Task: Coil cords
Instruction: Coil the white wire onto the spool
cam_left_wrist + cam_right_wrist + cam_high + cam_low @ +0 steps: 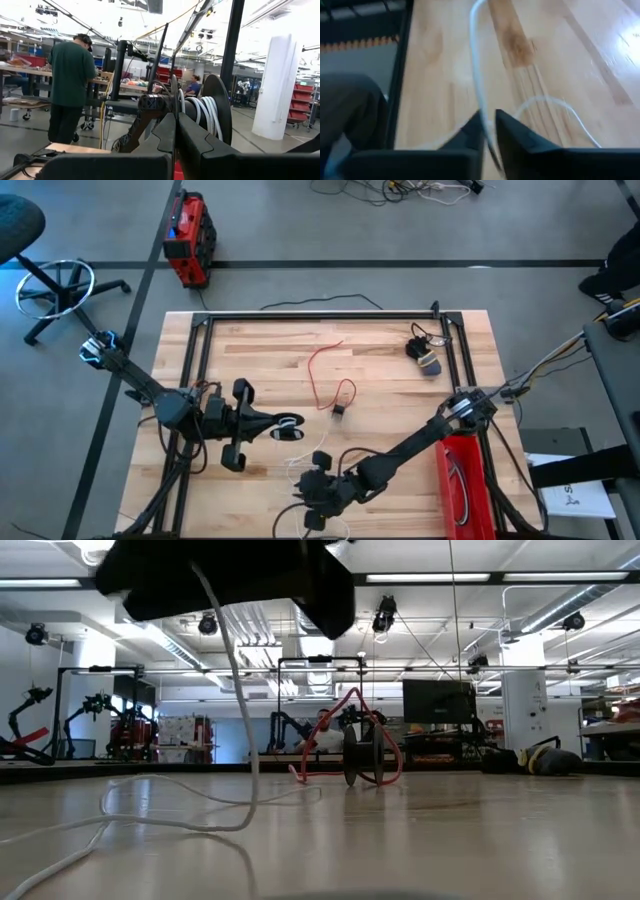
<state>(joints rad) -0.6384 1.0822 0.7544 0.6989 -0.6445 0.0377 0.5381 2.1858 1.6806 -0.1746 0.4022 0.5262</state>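
The left pincer (283, 423) is raised over the left part of the pale wooden counter (380, 380). Its two dark fingers (172, 135) are pressed on a small dark spool (217, 115) that already carries some turns of the thin white cord (202, 112). The right pincer (490, 132) is near the front edge of the counter. Its fingers are nearly together and pinch the same white cord a little way along, and the rest of the cord lies in loose curves on the wood.

The thin red cord with a small dark spool (330, 380) lies loose in the middle of the counter, well apart from both pincers. A small dark bundle (425, 352) sits near the far right corner; I cannot tell if it is the black cord.

The step in hand seems to be winding the white cord on the spool. To do it well, I think the right pincer should keep a light pull on the cord, so each turn lies flat beside the last one. It should also feed the cord slowly, because the slack loops can catch.
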